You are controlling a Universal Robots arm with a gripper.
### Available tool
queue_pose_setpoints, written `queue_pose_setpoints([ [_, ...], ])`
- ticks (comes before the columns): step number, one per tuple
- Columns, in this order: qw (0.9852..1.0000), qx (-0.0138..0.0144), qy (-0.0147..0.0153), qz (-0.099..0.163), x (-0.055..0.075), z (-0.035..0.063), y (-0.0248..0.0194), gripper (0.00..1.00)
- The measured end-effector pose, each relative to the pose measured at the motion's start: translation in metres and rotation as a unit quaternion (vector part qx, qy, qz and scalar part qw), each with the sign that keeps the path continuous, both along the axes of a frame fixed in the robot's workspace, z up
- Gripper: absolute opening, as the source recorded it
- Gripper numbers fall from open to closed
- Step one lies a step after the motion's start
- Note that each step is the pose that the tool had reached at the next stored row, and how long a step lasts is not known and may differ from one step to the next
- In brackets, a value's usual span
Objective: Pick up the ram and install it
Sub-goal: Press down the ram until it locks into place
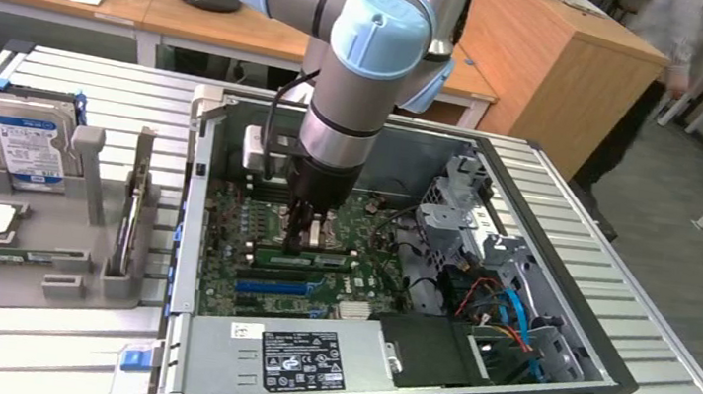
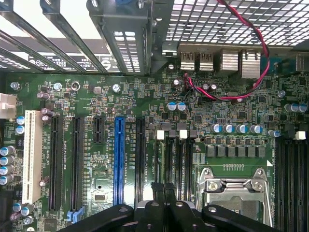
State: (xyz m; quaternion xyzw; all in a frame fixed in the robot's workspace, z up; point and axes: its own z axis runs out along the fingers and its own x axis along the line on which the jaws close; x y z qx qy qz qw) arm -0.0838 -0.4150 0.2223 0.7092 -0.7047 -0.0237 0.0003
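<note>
on the exterior view's left, a hard drive (image 1: 21, 141) stands in a gray holder (image 1: 41, 241) on the tabletop (image 1: 30, 344). to the right, inside the open computer case (image 1: 569, 381), the hand (image 1: 299, 241) is closed low over the motherboard (image 1: 381, 235), its tips hard to make out. the ram (image 1: 318, 258) lies just beneath, partly hidden; whether it is gripped is unclear.

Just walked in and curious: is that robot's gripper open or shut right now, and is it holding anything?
Gripper: shut, down inside the computer case right over the motherboard; whether it holds the ram cannot be told.
</note>
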Motion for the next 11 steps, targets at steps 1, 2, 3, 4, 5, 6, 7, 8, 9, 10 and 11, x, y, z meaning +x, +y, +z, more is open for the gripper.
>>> queue_pose_setpoints([
  [1,1.0000,-0.0001,0.0000,0.000,0.0000,-0.0001,-0.0001,0.11],
  [2,1.0000,-0.0001,0.0000,0.000,0.0000,-0.0001,-0.0001,0.11],
  [3,1.0000,-0.0001,0.0000,0.000,0.0001,-0.0001,-0.0001,0.11],
  [4,1.0000,-0.0001,0.0000,0.000,0.0001,-0.0001,-0.0001,0.11],
  [5,1.0000,-0.0001,0.0000,0.000,0.0001,-0.0001,-0.0001,0.11],
  [6,1.0000,-0.0001,0.0000,0.000,0.0001,-0.0002,-0.0001,0.11],
  [7,1.0000,-0.0001,0.0000,0.000,0.0001,-0.0002,-0.0001,0.11],
  [8,1.0000,0.0002,0.0000,0.000,0.0001,-0.0004,-0.0002,0.11],
  [9,1.0000,0.0003,-0.0001,0.000,0.0001,-0.0006,-0.0003,0.11],
  [10,1.0000,0.0004,0.0000,0.000,0.0001,-0.0006,-0.0003,0.11],
  [11,1.0000,0.0004,0.0000,0.000,0.0001,-0.0006,-0.0003,0.11],
])
